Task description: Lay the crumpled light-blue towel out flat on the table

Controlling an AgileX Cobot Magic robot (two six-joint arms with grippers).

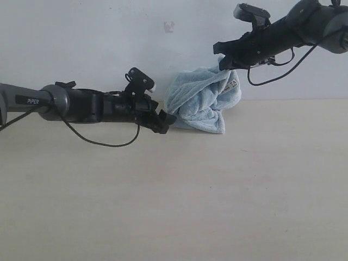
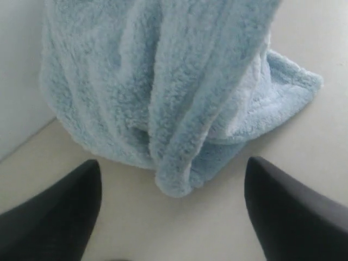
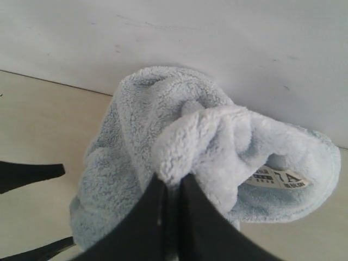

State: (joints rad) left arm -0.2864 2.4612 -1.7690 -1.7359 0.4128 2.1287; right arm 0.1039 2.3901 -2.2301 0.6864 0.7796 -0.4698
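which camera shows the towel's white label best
Right wrist view: the label is close, its print visible on the towel. Exterior view shows only a tiny white patch; left wrist view none.

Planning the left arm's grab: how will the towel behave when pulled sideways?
Probably floppy: the towel hangs in loose folds from the shut right gripper. Likely light: one pinched edge lifts much of it. Its fluffy pile may drag on the table.

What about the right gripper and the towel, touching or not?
Touching. The right wrist view shows the right gripper pinched shut on a bunched fold of the towel.
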